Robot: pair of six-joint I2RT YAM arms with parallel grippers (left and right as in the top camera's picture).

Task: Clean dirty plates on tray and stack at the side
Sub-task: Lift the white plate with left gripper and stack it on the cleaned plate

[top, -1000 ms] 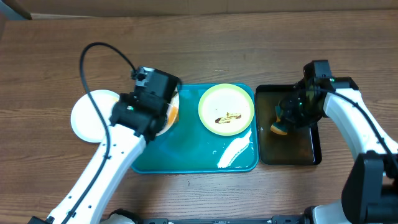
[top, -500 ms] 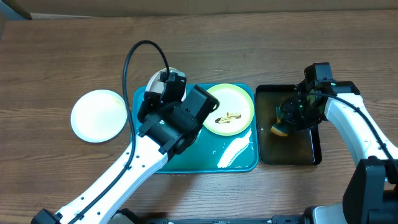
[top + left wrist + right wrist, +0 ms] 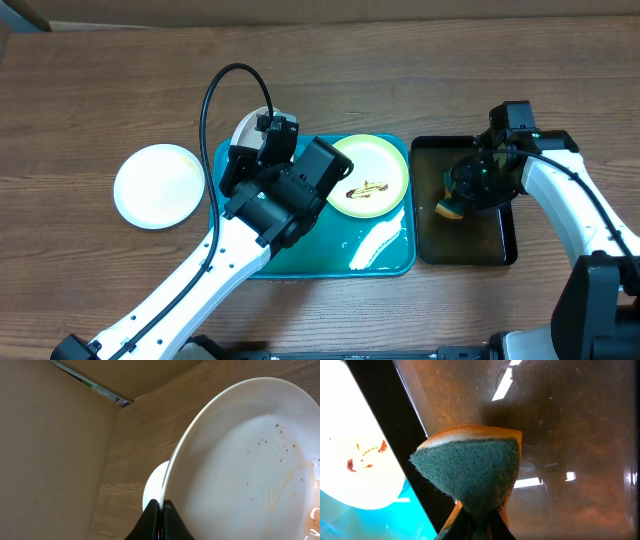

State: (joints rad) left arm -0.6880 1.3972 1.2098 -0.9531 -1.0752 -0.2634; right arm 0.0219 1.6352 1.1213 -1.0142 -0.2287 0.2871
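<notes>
Scrub step in hand. Left tool [image 3: 161,510] pinches white plate [image 3: 240,460] by rim, plate tilted up from fingers (brown specks remain), at teal tray [image 3: 330,255] corner. Right tool [image 3: 479,520] clenches sponge [image 3: 470,470] over black tray [image 3: 570,435]. Next: bring sponge across to plate.

My table [image 3: 400,70] is brown wood-grain board. In the overhead view its grain runs left to right, and the top has a dull, even sheen. Along the far edge I have a cardboard wall [image 3: 300,10], plain tan, which fills the top strip of that view. In the left wrist view a cardboard side panel [image 3: 50,450] takes up the whole left part. A second panel [image 3: 150,372] meets it at a corner, where a thin pale seam [image 3: 95,383] shows, and the wood runs up to their foot. The light comes from above: short white bars of it lie mirrored on the wet floor of my black tray [image 3: 580,420].
</notes>
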